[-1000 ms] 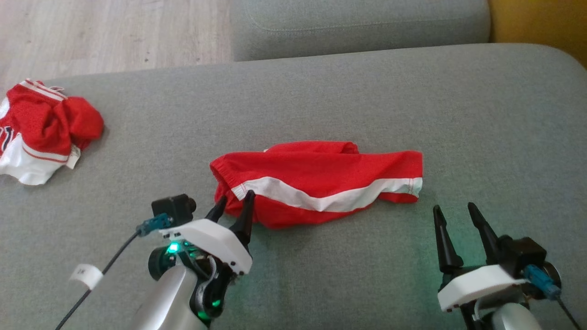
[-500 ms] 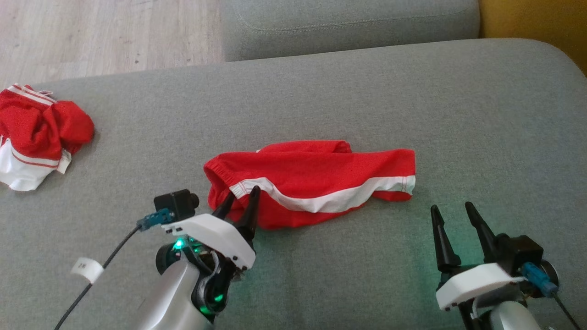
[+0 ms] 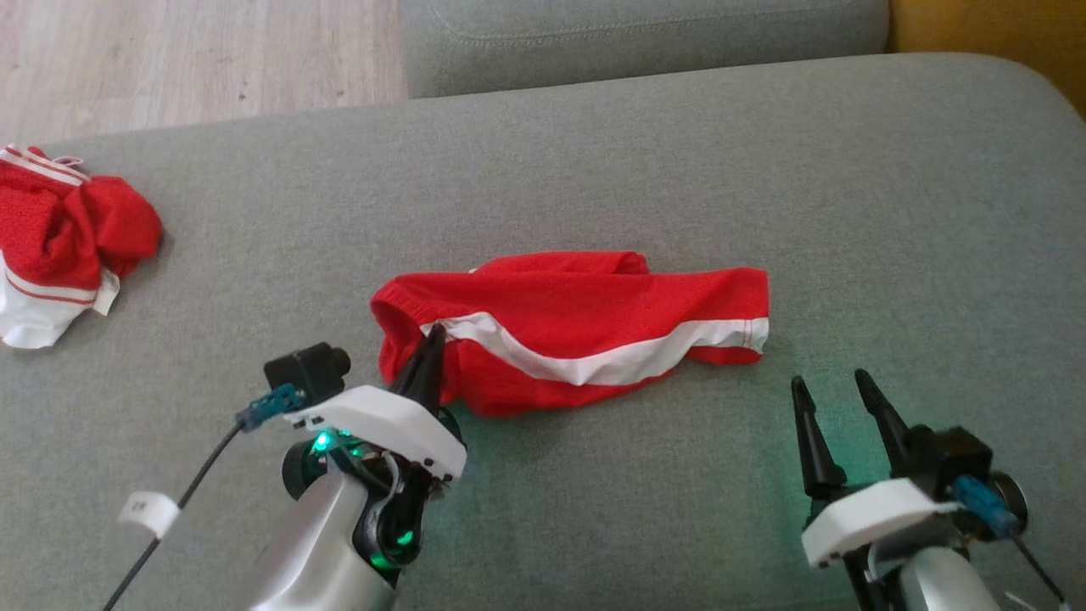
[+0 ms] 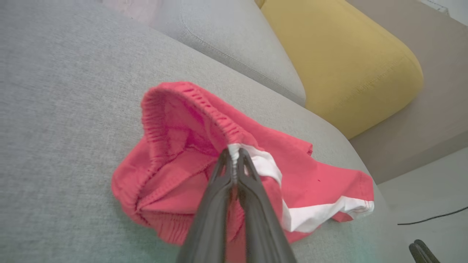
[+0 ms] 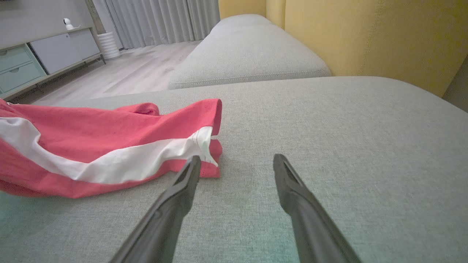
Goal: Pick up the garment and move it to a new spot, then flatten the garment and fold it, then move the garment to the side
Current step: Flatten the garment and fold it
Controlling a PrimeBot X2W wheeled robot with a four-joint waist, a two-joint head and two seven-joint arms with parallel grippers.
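There, the left gripper (image 3: 433, 333) clamps the waistband (image 4: 204, 99) of the red garment (image 3: 585, 318) at the middle of the cushion (image 3: 594, 170), the right gripper (image 3: 830, 383) spread-fingered near the front edge: pickup in hand, next probably a clean lift.

The right gripper (image 5: 237, 159) has its fingers spread at lower centre. Red shorts (image 5: 91, 135) with a white stripe lie at left on the grey cushion (image 5: 329, 120).

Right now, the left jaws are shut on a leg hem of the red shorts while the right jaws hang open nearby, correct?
No: the left jaws are shut on the elastic waistband of the red shorts, as the left wrist view shows. The rest holds.
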